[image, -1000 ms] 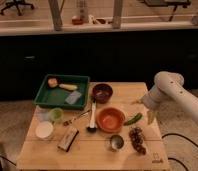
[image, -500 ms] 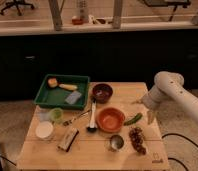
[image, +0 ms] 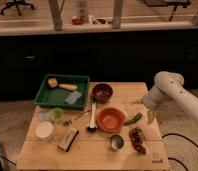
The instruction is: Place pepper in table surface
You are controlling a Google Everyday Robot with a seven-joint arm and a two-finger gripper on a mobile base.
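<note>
Right of pepper (image: 133,119): gripper (image: 150,114), opening cannot tell | pepper lies on table surface (image: 94,151) | all unchanged from earlier

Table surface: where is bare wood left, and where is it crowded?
Bare table surface: the near strip in front of the metal cup, and the far right corner beside the dark bowl. Crowded: around the orange bowl, the pepper beside it, the gripper just past the pepper.

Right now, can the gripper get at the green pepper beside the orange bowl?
Probably yes: the gripper hangs close beside the pepper, with bare table surface between them; the orange bowl sits on the pepper's other side.
</note>
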